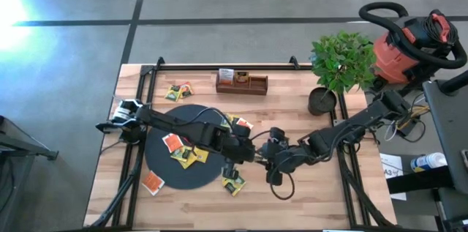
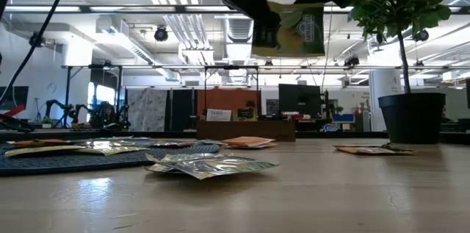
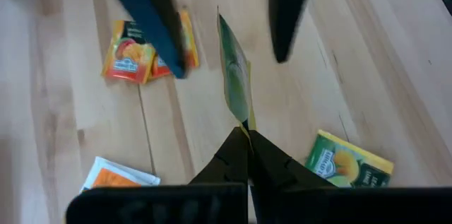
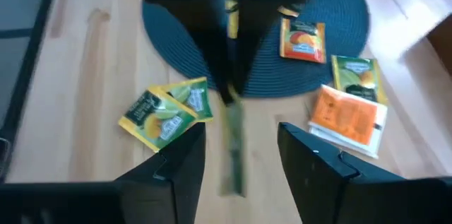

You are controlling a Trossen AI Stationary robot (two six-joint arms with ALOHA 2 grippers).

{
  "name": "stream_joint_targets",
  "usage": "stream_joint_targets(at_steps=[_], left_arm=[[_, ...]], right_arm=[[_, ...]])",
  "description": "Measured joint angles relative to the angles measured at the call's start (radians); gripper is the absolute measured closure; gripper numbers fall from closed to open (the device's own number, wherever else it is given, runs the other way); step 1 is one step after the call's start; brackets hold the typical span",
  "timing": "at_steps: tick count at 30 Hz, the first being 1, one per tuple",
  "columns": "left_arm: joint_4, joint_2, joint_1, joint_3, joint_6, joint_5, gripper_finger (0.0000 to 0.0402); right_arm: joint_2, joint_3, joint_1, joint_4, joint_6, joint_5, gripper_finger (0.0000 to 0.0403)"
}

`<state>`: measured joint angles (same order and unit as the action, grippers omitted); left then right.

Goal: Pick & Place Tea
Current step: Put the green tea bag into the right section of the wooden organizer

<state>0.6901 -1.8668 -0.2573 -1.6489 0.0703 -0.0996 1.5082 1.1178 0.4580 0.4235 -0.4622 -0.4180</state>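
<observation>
Above the bare wood just right of the round black woven mat (image 1: 183, 160), the left gripper (image 3: 247, 141) pinches the corner of a small flat green-and-yellow tea packet (image 3: 235, 83), fingers pressed together on it so the packet stands on edge in the air, clear of the table. It looks like a hand-over between the arms, and doing it well means the left should keep its pinch firm and steady until the other side truly has the packet; a thin foil square held by one corner will twist or slip easily. The left arm reaches in low from the table's left edge, stretched across the mat, wrist angled down.

Facing it, the right gripper (image 4: 240, 150) has its fingers spread apart with the packet's edge between them, not clamped on anything I can see. That arm comes in from the right past the small potted green plant (image 1: 341, 64), elbow bent, wrist turned toward its partner. More orange, yellow and green packets (image 1: 183, 155) lie scattered on the mat and table.
</observation>
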Motion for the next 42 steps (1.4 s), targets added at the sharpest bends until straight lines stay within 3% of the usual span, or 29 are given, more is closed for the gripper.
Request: stream_joint_targets(at_steps=[9,21,26,35,38,42], left_arm=[[-0.064,0.000,0.000,-0.001,-0.008,-0.004,0.0401],[-0.070,0.000,-0.001,-0.001,-0.014,-0.003,0.0401],[-0.065,0.001,-0.001,-0.001,-0.095,-0.023,0.0380],[-0.026,0.032,-0.003,-0.002,-0.198,-0.156,0.0290],[0.007,0.055,-0.002,-0.001,-0.220,-0.235,0.0272],[0.025,0.095,-0.002,0.007,-0.294,-0.261,0.0267]], right_arm=[[-0.001,-0.020,-0.002,0.004,-0.007,0.028,0.0250],[-0.001,-0.021,-0.008,0.006,-0.025,0.060,0.0386],[-0.001,-0.022,-0.008,0.007,-0.058,0.059,0.0394],[-0.001,-0.026,-0.006,0.007,-0.102,0.046,0.0394],[-0.002,-0.027,-0.003,0.008,-0.118,-0.005,0.0394],[-0.015,-0.027,0.004,0.009,-0.140,-0.078,0.0394]])
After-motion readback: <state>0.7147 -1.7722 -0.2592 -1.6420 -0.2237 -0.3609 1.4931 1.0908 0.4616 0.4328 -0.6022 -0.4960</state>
